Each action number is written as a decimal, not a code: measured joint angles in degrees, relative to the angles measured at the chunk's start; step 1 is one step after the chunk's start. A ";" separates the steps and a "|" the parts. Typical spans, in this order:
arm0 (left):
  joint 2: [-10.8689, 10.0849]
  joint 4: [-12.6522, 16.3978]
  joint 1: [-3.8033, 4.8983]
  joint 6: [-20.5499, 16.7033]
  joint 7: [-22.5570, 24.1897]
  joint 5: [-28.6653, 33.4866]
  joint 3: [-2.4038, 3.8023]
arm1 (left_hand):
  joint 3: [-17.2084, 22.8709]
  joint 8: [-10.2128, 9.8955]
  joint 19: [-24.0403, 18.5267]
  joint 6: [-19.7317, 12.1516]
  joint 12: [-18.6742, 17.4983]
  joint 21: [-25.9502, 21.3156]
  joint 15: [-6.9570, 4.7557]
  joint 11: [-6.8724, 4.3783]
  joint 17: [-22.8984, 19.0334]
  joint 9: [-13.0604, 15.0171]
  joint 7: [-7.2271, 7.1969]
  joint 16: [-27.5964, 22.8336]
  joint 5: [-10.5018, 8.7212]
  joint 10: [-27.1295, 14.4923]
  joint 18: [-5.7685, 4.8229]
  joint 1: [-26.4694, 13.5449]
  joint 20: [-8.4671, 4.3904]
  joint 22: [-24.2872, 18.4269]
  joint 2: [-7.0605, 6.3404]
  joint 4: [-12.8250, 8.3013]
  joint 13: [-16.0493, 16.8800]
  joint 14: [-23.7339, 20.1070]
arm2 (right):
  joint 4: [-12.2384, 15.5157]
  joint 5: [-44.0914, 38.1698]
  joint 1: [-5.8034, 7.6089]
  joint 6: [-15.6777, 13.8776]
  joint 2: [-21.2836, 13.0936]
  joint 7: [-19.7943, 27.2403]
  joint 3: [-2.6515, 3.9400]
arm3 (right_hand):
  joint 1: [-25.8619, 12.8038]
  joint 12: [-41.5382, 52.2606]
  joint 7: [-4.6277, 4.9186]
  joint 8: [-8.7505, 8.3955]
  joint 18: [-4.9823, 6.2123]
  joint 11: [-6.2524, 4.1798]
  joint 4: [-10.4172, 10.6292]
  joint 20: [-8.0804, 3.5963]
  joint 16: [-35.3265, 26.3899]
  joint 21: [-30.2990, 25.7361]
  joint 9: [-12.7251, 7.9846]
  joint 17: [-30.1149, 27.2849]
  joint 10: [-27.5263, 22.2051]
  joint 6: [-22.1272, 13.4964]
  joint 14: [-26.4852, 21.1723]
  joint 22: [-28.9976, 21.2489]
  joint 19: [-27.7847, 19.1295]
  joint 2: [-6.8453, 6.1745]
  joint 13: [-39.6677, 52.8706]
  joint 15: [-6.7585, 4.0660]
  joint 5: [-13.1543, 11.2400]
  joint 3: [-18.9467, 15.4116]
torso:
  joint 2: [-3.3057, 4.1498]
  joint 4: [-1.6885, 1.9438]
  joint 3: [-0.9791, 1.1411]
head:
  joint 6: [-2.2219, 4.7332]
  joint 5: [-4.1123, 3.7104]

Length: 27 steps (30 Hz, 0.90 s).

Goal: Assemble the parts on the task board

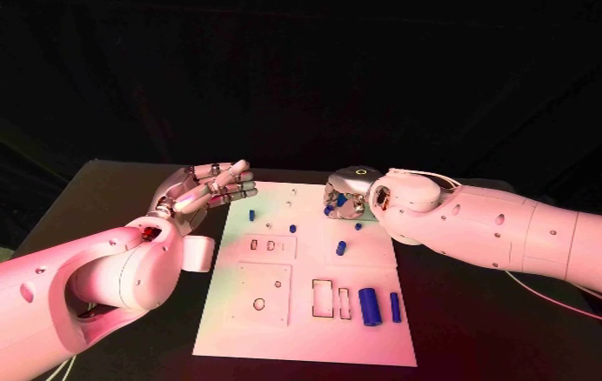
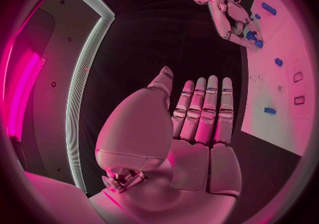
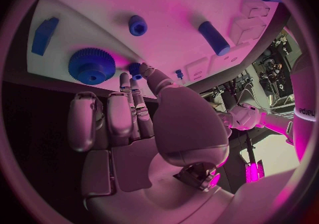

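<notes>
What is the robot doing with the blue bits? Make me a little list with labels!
Board: white task board on the black table.
Left hand: left hand beside the board, fingers straight and together, holding nothing.
Right hand: right hand at the board's far end, thumb and a finger pinching a small blue peg.
Next to it: blue gear on the board.
Loose parts: large blue cylinder and thin blue pin lying near the board's near end.
</notes>
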 measured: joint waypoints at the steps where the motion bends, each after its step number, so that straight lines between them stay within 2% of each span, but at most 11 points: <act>1: 0.00 0.00 0.00 0.01 -0.01 0.00 0.00 | 0.00 0.00 0.00 0.00 0.00 0.00 0.00 0.00 0.00 0.00 0.00 0.00 0.00 0.00 0.00 0.00 0.00 0.00 0.00 0.00 0.00 0.00 | -0.06 0.03 -0.02 0.00 0.04 0.00 0.00 | -0.08 0.00 0.00 0.00 0.00 -0.11 0.21 0.00 0.29 0.26 0.00 0.21 0.11 0.00 0.00 0.27 0.00 0.44 0.00 0.00 0.00 0.24 | 0.02 0.00 0.01 | -0.01 0.00; 4: -0.02 0.01 0.01 0.03 -0.04 0.00 0.00 | 0.00 0.00 0.00 0.00 0.00 0.00 0.00 0.00 0.00 0.00 0.00 0.00 0.00 0.00 0.00 0.00 0.00 0.00 0.00 0.00 0.00 0.00 | -0.19 0.12 -0.08 0.00 0.15 0.02 0.00 | 0.21 0.00 -0.19 0.00 0.00 0.08 0.69 -0.16 0.91 0.67 0.01 0.71 0.30 0.19 0.00 0.92 0.17 0.82 0.00 0.00 -0.46 1.03 | 0.09 0.00 0.02 | -0.04 -0.01; 9: -0.02 0.01 0.03 0.07 -0.09 0.00 0.00 | 0.00 0.00 0.00 0.00 -0.27 0.00 0.00 0.00 0.00 0.00 0.00 -0.24 0.00 0.00 0.00 0.00 0.00 0.00 0.00 0.00 0.00 0.00 | -0.44 0.30 -0.08 0.00 0.36 0.07 0.03 | 0.21 0.00 0.02 0.00 0.00 -0.12 0.91 0.00 1.44 1.27 0.06 1.22 0.51 0.40 0.00 1.83 0.40 0.82 -0.06 0.00 -0.72 1.77 | 0.18 0.03 0.00 | -0.04 -0.08; 16: -0.02 0.01 0.05 0.17 -0.20 -0.02 0.00 | 0.00 -0.22 0.00 0.00 -0.28 0.00 0.00 0.00 -0.01 0.00 0.00 -0.42 0.00 0.00 0.00 0.00 0.00 0.00 0.00 0.00 -0.03 0.00 | -0.96 0.63 -0.04 0.02 0.65 0.12 0.10 | 0.76 0.28 -0.67 0.46 0.01 -0.64 0.83 -0.29 2.11 2.00 0.34 1.73 1.85 1.90 0.00 2.70 0.94 1.37 -0.07 0.00 -1.16 3.58 | 0.25 0.08 -0.02 | -0.17 -0.14; 18: -0.02 0.01 0.06 0.19 -0.23 -0.02 0.01 | 0.00 -0.22 0.00 0.00 -0.28 0.00 0.00 0.00 -0.04 0.00 0.00 -0.42 0.00 0.00 -0.01 0.00 0.00 -0.04 0.00 0.00 -0.05 0.00 | -1.01 0.74 -0.03 -0.03 0.67 0.15 0.11 | 0.93 0.28 -0.72 0.64 -0.66 -0.78 0.68 -0.35 2.35 2.15 0.51 1.87 2.29 2.34 0.00 2.70 1.16 1.50 -0.08 0.00 -1.48 4.19 | 0.29 0.08 -0.04 | -0.18 -0.14; 23: -0.02 -0.02 0.08 0.24 -0.33 -0.02 0.01 | 0.00 -0.22 0.00 0.00 -0.55 0.00 0.00 0.00 -0.07 0.00 0.00 -0.42 0.00 0.00 0.00 0.00 0.00 -0.07 0.00 0.00 -0.04 0.00 | -0.83 1.00 -0.06 -0.84 0.56 0.24 0.10 | 2.21 0.24 -0.65 0.90 -0.88 -0.83 0.05 -0.62 2.66 2.82 1.02 2.17 2.87 2.89 0.00 2.70 1.43 1.12 -0.21 0.00 -1.79 5.62 | 0.32 0.12 -0.04 | -0.12 -0.13; 27: -0.02 -0.08 0.09 0.26 -0.41 -0.02 0.01 | 0.00 -0.53 0.00 0.00 -0.65 0.00 0.15 0.00 -0.11 -0.02 0.00 -0.80 0.00 0.00 -0.01 0.00 0.00 -0.18 0.00 0.00 -0.05 -0.16 | 0.17 1.37 -0.14 -2.89 0.17 0.44 0.17 | 2.66 0.05 -0.65 0.90 -0.87 -0.64 -0.36 -0.41 2.93 3.11 1.38 2.36 3.08 2.91 0.00 2.70 1.63 0.67 -0.21 0.00 -1.23 6.47 | 0.34 0.10 -0.05 | 0.20 -0.01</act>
